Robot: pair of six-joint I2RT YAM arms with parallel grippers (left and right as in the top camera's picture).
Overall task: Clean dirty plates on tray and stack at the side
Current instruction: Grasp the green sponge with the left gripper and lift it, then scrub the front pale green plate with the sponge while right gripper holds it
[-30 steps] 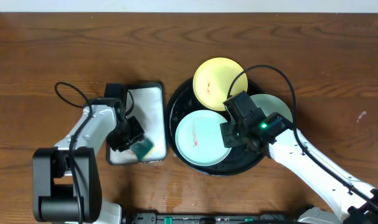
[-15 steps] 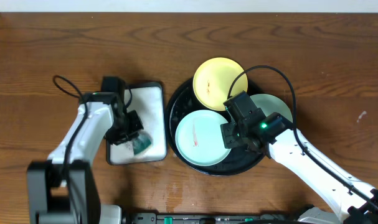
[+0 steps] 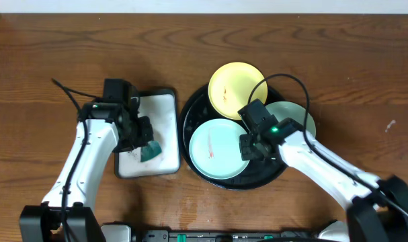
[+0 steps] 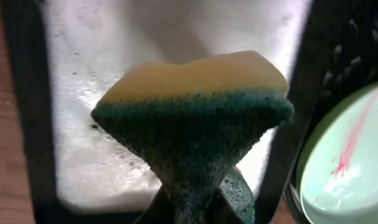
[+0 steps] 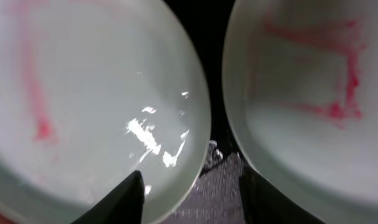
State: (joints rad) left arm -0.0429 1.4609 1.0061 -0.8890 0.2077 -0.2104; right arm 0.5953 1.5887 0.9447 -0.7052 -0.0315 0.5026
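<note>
The sponge is over the white tray, left of the black tray; left fingers pinch it. Right fingers half-open, empty, above the black tray. Three plates smeared, none stacked.

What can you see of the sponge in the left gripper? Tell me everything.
The sponge has two layers: pale yellow foam on one face and a rough dark green scouring pad on the other. The left gripper is shut on its lower end, squeezing it narrow so the free end fans out wide. Small suds cling near the pinch, so it looks wet. It hangs over the soapy white tray; whether it touches the tray cannot be told.
</note>
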